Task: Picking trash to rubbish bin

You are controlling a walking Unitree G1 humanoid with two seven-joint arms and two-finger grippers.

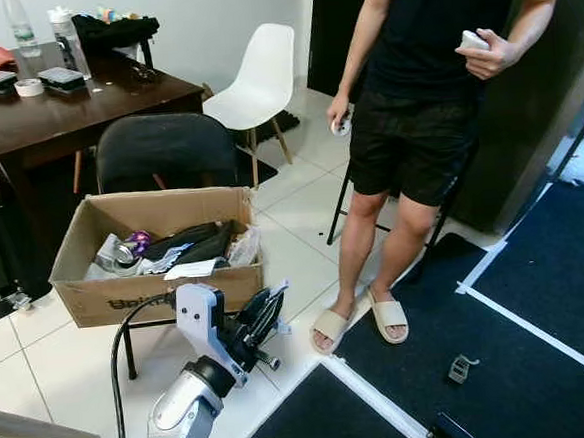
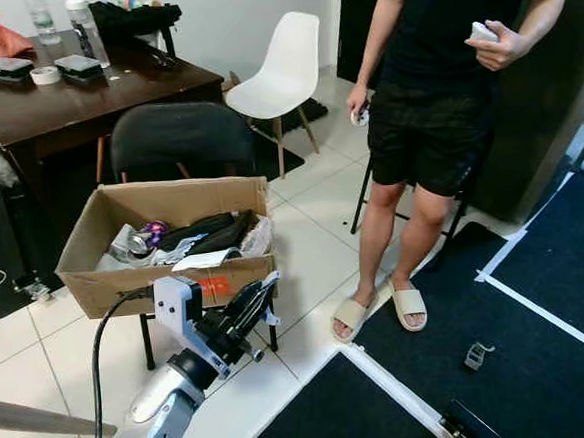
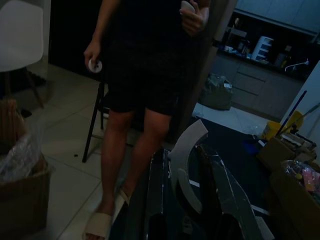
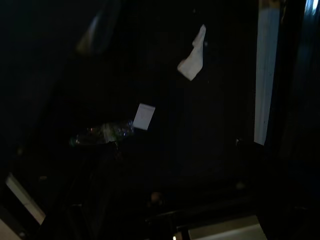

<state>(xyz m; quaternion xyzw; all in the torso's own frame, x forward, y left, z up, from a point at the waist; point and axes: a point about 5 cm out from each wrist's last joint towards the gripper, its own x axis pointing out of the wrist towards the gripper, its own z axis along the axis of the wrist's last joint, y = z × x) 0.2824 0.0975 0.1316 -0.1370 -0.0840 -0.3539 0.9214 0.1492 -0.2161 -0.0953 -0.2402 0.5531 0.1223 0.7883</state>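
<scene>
Trash strip (image 3: 187, 150), pale, curved, is clamped between left gripper (image 1: 264, 316) fingers, just beside cardboard box (image 1: 79, 259) front. Recommended: gripper to be raised over rim before release.

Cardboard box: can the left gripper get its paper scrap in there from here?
Probably yes. The left gripper, shut on a white paper scrap, sits just in front of the cardboard box, whose top is open. The front wall is in the way, so it must lift over it.
</scene>
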